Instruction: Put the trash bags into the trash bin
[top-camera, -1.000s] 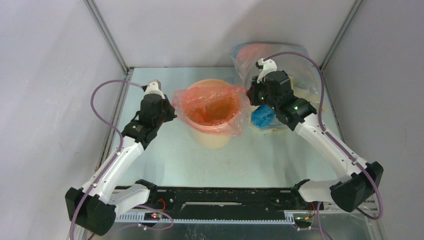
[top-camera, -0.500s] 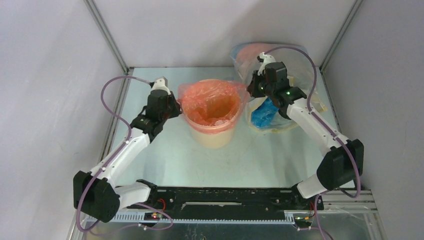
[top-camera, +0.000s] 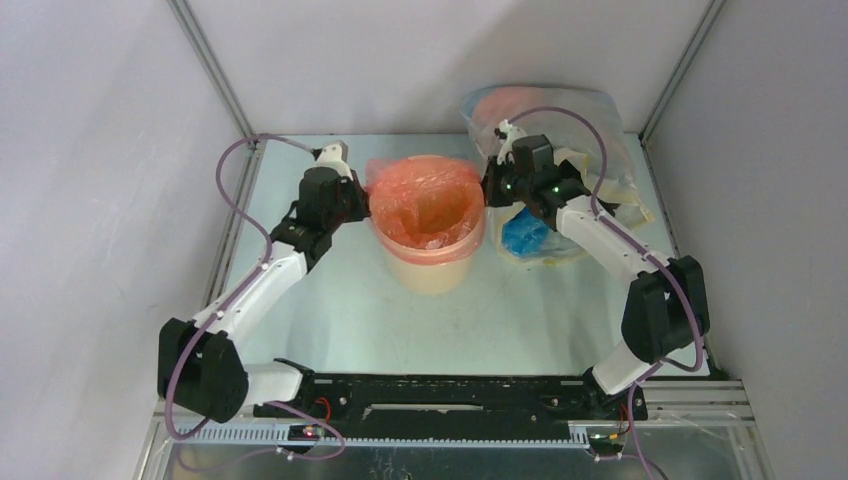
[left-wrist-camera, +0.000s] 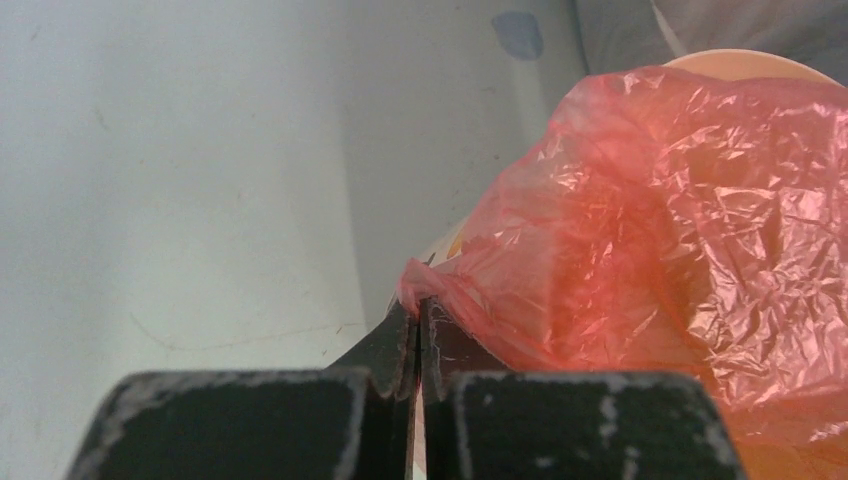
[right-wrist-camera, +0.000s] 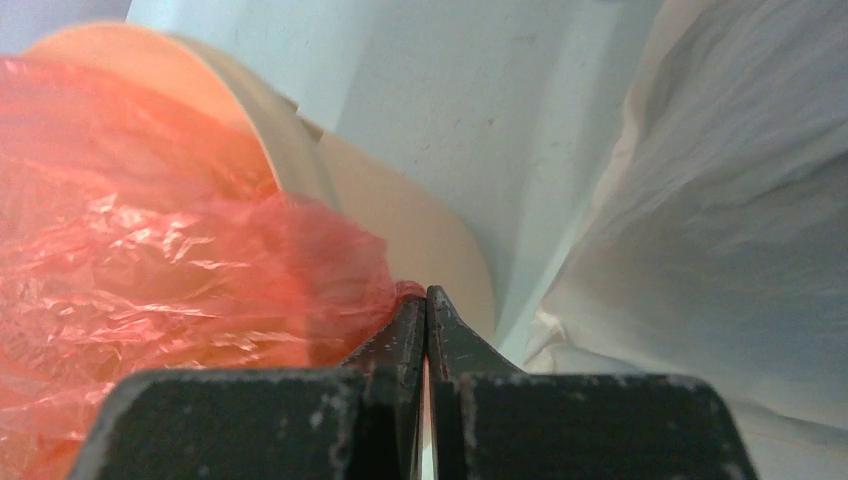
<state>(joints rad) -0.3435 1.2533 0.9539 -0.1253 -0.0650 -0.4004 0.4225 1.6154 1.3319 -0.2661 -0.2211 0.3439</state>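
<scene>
My left gripper (left-wrist-camera: 418, 308) and right gripper (right-wrist-camera: 427, 300) clamp the trash bag (top-camera: 425, 195) by its edge; uneven pulling could tear it.

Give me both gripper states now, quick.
Left gripper: shut on the thin crinkled red plastic trash bag.
Right gripper: shut on the same bag's opposite edge.

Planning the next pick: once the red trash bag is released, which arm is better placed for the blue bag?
Right. The right tool, shut on the red trash bag, sits beside the blue bag; the left tool is across the trash bin.
</scene>
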